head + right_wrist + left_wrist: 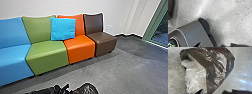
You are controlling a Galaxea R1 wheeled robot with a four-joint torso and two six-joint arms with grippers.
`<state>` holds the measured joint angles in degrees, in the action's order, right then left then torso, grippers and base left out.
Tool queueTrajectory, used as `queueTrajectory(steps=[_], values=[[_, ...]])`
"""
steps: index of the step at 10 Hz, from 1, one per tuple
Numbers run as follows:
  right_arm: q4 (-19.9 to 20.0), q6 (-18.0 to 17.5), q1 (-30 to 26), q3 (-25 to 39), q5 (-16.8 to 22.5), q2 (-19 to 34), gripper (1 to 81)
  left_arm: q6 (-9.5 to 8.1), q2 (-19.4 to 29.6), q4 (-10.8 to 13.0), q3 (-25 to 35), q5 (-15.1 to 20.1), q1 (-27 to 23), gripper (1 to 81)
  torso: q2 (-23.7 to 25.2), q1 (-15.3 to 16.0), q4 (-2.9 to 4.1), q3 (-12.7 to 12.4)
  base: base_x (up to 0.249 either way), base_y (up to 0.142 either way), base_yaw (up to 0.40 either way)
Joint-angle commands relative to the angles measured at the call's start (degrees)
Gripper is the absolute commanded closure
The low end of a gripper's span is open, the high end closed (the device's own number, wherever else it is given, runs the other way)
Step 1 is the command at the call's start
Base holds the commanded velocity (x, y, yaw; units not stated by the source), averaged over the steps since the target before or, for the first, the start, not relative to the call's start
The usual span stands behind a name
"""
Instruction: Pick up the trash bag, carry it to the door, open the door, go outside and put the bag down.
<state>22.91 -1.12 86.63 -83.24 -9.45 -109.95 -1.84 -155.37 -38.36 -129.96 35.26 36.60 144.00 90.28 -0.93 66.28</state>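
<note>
Low at the front edge of the head view, the left arm reaches in from the left. My left gripper (65, 88) is at its end, shut on the black trash bag (87, 89), whose top shows just beyond it. Seen from the left wrist, the bag (218, 65) hangs over grey floor, with clear crumpled plastic (196, 79) along one side; the left gripper (216, 92) is at its near end. Dark parts of my right gripper (216, 45) show in the right wrist view, above the floor and beside the robot's base.
A row of blue (12, 60), green (47, 52), orange (80, 47) and brown (103, 41) seats lines the wall, with a light-blue cushion (63, 28) on it. A green-framed glass door or window (152, 27) stands at the right. The robot's grey base (193, 31) has dark wheels (204, 25).
</note>
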Motion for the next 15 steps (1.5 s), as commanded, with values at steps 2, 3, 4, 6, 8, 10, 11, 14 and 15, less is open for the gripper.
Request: queueTrajectory(steps=[2, 3, 4, 6, 8, 10, 11, 14, 15], values=[[1.1, -0.1, -2.2, 0.3, 3.9, 3.4, 1.0, -0.19, -3.0, -1.3, -2.5, 4.6, -5.7, 1.0, 0.0, 0.0, 0.0, 0.0, 0.0, 0.0, 0.0], [1.0, -0.1, -2.1, 0.3, 3.9, 3.3, 1.0, -0.18, -4.1, -1.3, -4.2, 4.6, -5.2, 1.0, 0.0, 0.0, 0.0, 0.0, 0.0, 0.0, 0.0], [1.0, -0.1, -2.2, -0.2, 4.0, 3.0, 1.0, -0.18, -5.5, -1.3, -6.5, 4.4, -4.5, 1.0, 0.0, 0.0, 0.0, 0.0, 0.0, 0.0, 0.0], [1.0, -0.1, -2.1, -0.4, 4.1, 2.4, 1.0, -0.09, -7.2, -1.5, -10.0, 4.1, -4.1, 1.0, 0.0, 0.0, 0.0, 0.0, 0.0, 0.0, 0.0], [1.0, 0.0, -2.1, -0.2, 4.1, 2.4, 1.0, -0.09, -7.6, -1.6, -11.4, 3.9, -4.3, 1.0, 0.0, 0.0, 0.0, 4.0, 0.0, 0.0, 0.0], [1.0, 0.0, -2.1, -0.2, 4.1, 2.3, 1.0, 0.0, -8.3, -1.5, -11.4, 3.9, -4.3, 1.0, 0.0, 0.0, 0.0, 6.6, 0.0, 0.0, 0.0], [1.0, -0.1, -2.1, -0.2, 4.1, 2.2, 1.0, 0.0, -8.6, -1.5, -11.4, 4.1, -4.4, 1.0, 0.0, 0.0, 0.0, 3.0, 0.0, 0.0, 0.0], [1.0, 0.0, -2.5, -0.5, 4.3, 2.0, 1.0, 0.17, -8.8, -1.6, -11.4, 3.9, -4.4, 1.0, 0.0, 0.0, 0.0, 5.9, 0.0, 0.0, 0.0], [1.0, 0.0, -2.5, -0.5, 4.3, 1.9, 1.0, 0.17, -8.9, -1.7, -11.4, 3.9, -4.4, 1.0, 0.0, 0.0, 0.0, 6.0, 0.0, 0.0, 0.0]])
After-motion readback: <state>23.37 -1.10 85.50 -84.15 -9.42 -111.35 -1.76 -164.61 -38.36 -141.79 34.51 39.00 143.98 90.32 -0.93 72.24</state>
